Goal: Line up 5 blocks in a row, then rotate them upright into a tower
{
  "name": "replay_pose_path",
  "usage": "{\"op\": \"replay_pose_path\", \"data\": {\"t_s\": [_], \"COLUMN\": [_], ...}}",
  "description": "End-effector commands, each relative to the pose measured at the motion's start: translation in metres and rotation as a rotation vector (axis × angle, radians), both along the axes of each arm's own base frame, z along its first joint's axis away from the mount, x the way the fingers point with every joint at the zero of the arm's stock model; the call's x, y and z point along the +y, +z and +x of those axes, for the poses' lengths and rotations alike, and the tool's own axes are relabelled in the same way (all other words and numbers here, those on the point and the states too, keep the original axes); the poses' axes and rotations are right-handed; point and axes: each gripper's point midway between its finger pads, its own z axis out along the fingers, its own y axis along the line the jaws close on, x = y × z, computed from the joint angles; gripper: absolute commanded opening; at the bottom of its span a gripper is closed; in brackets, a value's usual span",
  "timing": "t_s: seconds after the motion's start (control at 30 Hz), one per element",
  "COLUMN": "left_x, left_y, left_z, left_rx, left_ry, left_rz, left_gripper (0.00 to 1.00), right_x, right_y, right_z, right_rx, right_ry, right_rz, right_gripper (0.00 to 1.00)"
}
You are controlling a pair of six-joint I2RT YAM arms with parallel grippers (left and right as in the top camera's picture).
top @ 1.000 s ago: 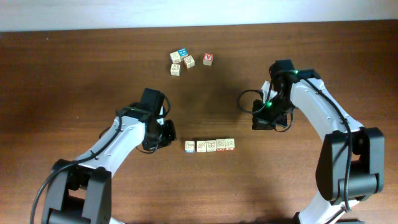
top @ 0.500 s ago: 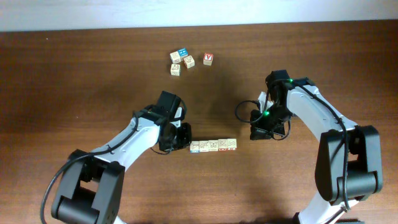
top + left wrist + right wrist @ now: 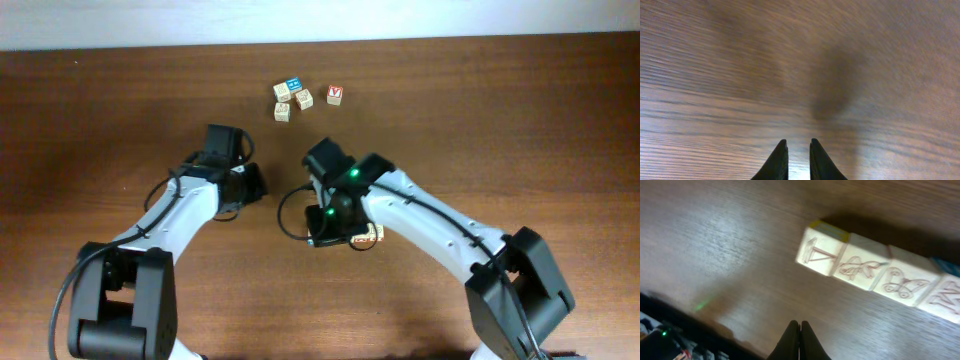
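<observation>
so the right jaws are pressed together just short of the blocks (image 3: 875, 272), whose row slants across the counter (image 3: 715, 240) ahead, while the left jaws, barely cracked apart, hang well away.

Red "V" on cube (image 3: 334, 95). Row blocks (image 3: 860, 267): carved marks, blurred, none surely legible.

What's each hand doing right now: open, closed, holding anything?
Left hand: slightly open, holding nothing.
Right hand: closed, holding nothing.
</observation>
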Motion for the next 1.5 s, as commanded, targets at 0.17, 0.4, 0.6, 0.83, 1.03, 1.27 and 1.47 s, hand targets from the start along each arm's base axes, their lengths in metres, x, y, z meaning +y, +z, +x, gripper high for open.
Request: {"op": "replay_pose_path", "data": {"t_s": [0.17,0.4,0.6,0.83,1.03,1.27,1.47], "left_x": [0.038,0.038,0.038,0.038,0.037,-0.021,-0.045], "left_y": [0.006,0.006,0.006,0.006,0.005,-0.001,-0.003], "left_z": [0.016,0.016,0.016,0.016,0.014,-0.031,-0.051], "left_rx": [-0.03,-0.029,-0.029,-0.029,-0.022,0.124,0.159], "left_ry": [0.098,0.098,0.098,0.098,0.096,-0.131,-0.263], "left_rz": [0.007,0.007,0.007,0.007,0.002,-0.105,-0.088], "left_gripper": [0.24,0.26,0.27,0.26,0.25,0.0,0.0], "right_x": [0.014,0.015,0.01,0.009,0.02,-0.088,-0.149], "right_y": [-0.05,-0.057,-0.066,-0.066,-0.034,0.037,-0.031], "right_z": [-0.015,-0.005,-0.003,0.001,0.01,0.066,0.036], "right_rx": [0.07,0.034,0.064,0.06,0.015,0.028,0.14], "right_ry": [0.022,0.016,-0.019,-0.032,0.015,-0.218,-0.166], "right_rz": [-0.087,-0.098,-0.112,-0.107,-0.049,-0.071,-0.129], "right_gripper": [0.04,0.04,0.04,0.04,0.04,0.04,0.04]}}
